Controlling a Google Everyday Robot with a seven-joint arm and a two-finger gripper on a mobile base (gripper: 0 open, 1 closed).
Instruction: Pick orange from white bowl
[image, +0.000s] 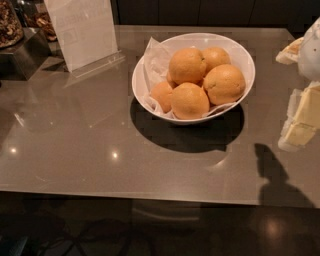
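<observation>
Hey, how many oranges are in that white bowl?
5 oranges: top rear-left, rear right, right, front, a smaller one left. Others may hide beneath. The gripper is at the right edge, outside the white bowl.

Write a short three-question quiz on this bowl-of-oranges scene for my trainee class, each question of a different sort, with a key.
1. True or false: the gripper touches an orange.
2. The paper lining the white bowl is: A white; B green; C red.
3. What stands on the counter to the rear left of the bowl?
Key: 1 false, the gripper hangs right of the bowl, apart from it; 2 A; 3 a clear sign holder.
</observation>
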